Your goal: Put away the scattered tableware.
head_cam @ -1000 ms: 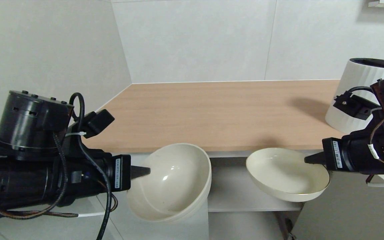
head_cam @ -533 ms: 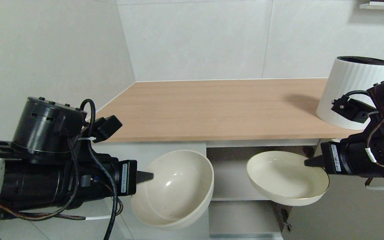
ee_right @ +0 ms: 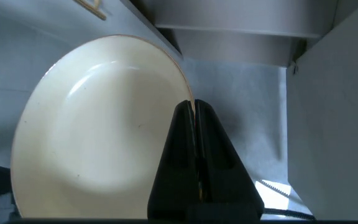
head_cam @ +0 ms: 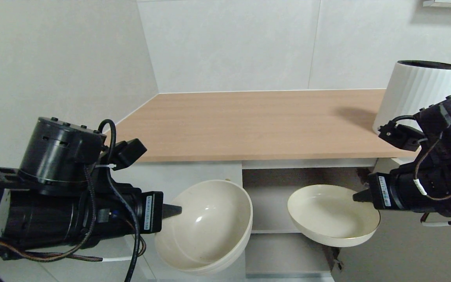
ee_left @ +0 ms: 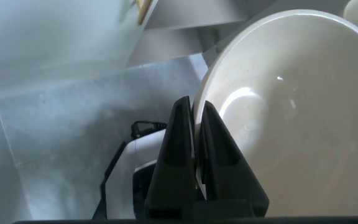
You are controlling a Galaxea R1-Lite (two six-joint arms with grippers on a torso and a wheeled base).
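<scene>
The shallow dish (head_cam: 331, 215), pinched at its rim in my right end effector (head_cam: 355, 197), hangs below the desk's (head_cam: 257, 125) front edge squarely before the open shelf (head_cam: 268, 231), while the deep bowl (head_cam: 206, 231), gripped by my left end effector (head_cam: 177, 210), hangs left of that opening, so my right arm looks nearer.

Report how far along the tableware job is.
Done: both pieces are picked up. In hand: the left gripper is shut on the rim of the deep cream bowl, the right gripper on the rim of the shallow cream dish, both held before the open white cabinet shelf under the wooden countertop, where a white ribbed cylinder stands. Left: setting both inside; neither rests on the shelf yet.
</scene>
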